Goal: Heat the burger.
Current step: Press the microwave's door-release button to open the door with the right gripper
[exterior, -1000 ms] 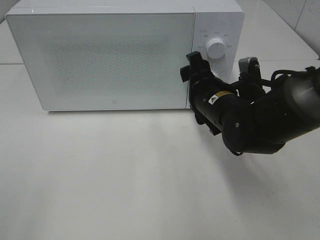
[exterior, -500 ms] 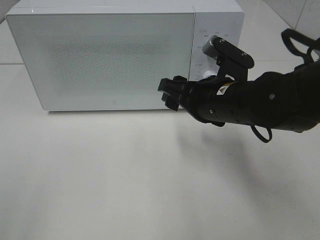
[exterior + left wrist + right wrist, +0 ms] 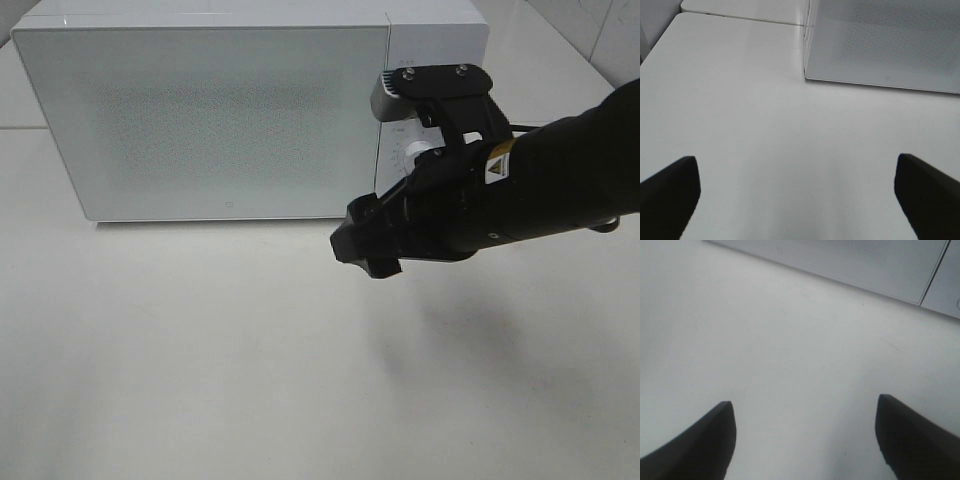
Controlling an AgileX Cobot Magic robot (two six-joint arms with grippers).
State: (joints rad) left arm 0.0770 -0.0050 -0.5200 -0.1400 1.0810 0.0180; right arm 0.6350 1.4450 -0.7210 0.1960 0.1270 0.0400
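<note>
The burger is out of view in every frame. A white microwave (image 3: 200, 120) stands at the back of the table with its frosted door shut; the left wrist view shows its lower corner (image 3: 890, 45) and the right wrist view its bottom edge (image 3: 865, 260). My right gripper (image 3: 366, 248) hovers over the table just in front of the microwave's lower right corner, pointing down and left. Its jaws are open and empty (image 3: 805, 440). My left gripper (image 3: 797, 195) is open and empty too, above bare table to the left of the microwave.
The right arm's black body covers most of the microwave's control panel, with only part of the dial (image 3: 412, 155) showing. The white table (image 3: 200, 350) spreads out in front. A table seam runs behind the microwave on the left (image 3: 740, 17).
The right arm has swung away from the microwave's door edge, down and to the left, and now points at the table in front. The door stays shut. The gripper openings look unchanged.
</note>
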